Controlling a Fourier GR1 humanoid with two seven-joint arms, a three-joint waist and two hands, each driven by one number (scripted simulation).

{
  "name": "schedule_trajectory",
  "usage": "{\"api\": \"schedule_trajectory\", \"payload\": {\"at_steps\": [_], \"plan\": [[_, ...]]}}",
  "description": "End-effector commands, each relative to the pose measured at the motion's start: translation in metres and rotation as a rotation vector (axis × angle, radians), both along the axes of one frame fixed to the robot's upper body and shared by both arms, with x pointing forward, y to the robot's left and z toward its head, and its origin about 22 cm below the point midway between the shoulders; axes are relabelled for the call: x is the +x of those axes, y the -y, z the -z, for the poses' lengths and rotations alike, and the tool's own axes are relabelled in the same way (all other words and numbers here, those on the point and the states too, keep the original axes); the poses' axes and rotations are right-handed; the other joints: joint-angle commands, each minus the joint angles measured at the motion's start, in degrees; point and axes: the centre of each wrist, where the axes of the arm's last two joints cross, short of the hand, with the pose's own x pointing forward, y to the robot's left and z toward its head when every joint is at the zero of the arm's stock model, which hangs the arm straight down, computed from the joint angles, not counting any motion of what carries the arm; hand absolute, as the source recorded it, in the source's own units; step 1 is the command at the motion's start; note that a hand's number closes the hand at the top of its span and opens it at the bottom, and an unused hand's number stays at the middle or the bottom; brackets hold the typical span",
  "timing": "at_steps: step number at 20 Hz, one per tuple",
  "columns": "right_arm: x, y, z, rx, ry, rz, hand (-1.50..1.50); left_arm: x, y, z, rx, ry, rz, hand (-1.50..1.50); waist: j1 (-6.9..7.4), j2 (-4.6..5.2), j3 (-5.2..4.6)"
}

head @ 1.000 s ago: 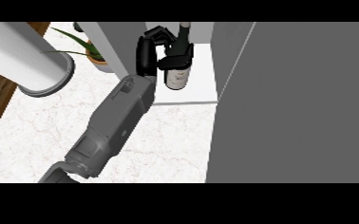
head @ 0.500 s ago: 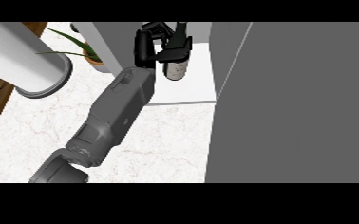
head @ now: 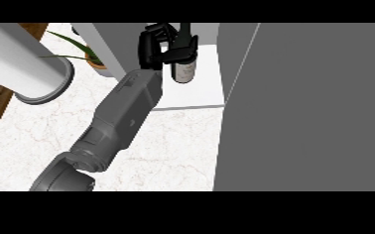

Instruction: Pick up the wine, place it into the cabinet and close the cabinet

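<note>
Step in hand, by judgement: placing. Left hand (head: pixel 155 49) curled round wine bottle (head: pixel 183 65), held over white cabinet floor (head: pixel 207 87) near its middle. Next: lower, release, withdraw, swing grey door (head: pixel 300 104) shut. Count: one bottle, one plant (head: pixel 82 54), one hand visible, one pale cylinder (head: pixel 29 67) at left edge.

White marble-veined tabletop (head: pixel 176 144) fills the lower centre. A potted green plant (head: pixel 77 54) stands at 10 o'clock. A large grey-white cylinder (head: pixel 29 69) lies at 9 o'clock. Brown wood strip (head: pixel 33 28) shows at 11 o'clock.
</note>
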Motion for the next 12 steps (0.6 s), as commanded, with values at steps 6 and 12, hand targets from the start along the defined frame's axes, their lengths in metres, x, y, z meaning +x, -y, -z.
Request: {"api": "schedule_trajectory", "payload": {"at_steps": [6, 12], "plan": [[-0.017, 0.001, -0.006, 0.014, 0.014, -0.063, -1.5, -0.007, -0.011, 0.023, -0.021, -0.011, -0.035, 1.5, -0.62, 0.58, -0.21], [-0.014, 0.008, -0.007, 0.01, 0.011, -0.052, -1.5, 0.001, -0.007, 0.005, 0.043, -0.029, -0.065, -1.5, -0.66, 0.55, -0.18]]}}
